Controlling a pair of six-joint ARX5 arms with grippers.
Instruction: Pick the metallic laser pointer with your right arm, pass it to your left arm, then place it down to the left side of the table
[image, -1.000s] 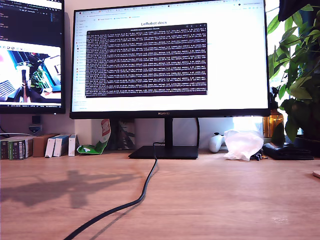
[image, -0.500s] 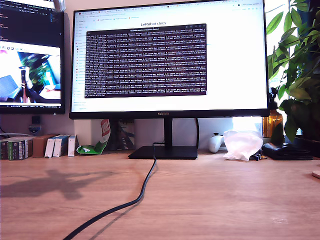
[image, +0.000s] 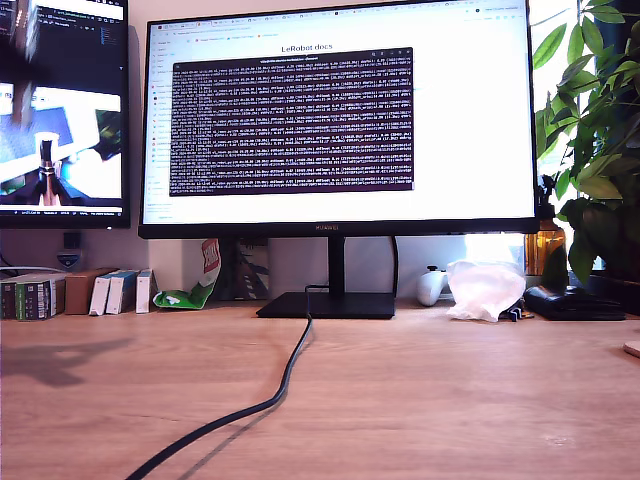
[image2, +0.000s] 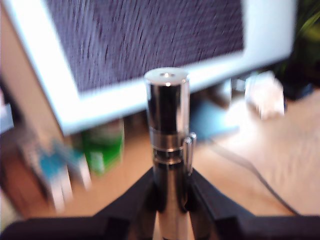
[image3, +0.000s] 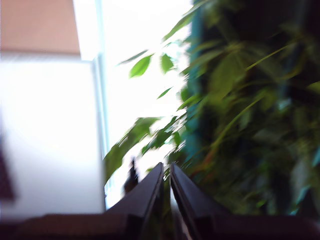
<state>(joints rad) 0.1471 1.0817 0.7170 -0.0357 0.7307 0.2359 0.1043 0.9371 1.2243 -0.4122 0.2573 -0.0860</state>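
The metallic laser pointer (image2: 167, 115) stands upright, silver and ribbed, with its round end cap up and a small clip on one side. My first gripper (image2: 170, 182) is shut on its lower part, one black finger on each side, above the wooden table (image2: 285, 150). My second gripper (image3: 167, 172) is shut with nothing between its fingers and faces green leaves and a bright window. In the exterior view neither gripper nor the pointer shows clearly. Only a dark shadow (image: 45, 360) lies on the table (image: 450, 400) at that view's left.
A large monitor (image: 340, 120) on a black stand sits at the back, and a black cable (image: 285, 385) runs from it toward the table's front edge. Small boxes (image: 60, 293) stand at the exterior view's back left. A white crumpled wrap (image: 485, 288) and a plant (image: 595, 150) are at its right.
The arm shadow on the table has slid toward the exterior view's left and shrunk. The dark shape at that view's top right is gone.
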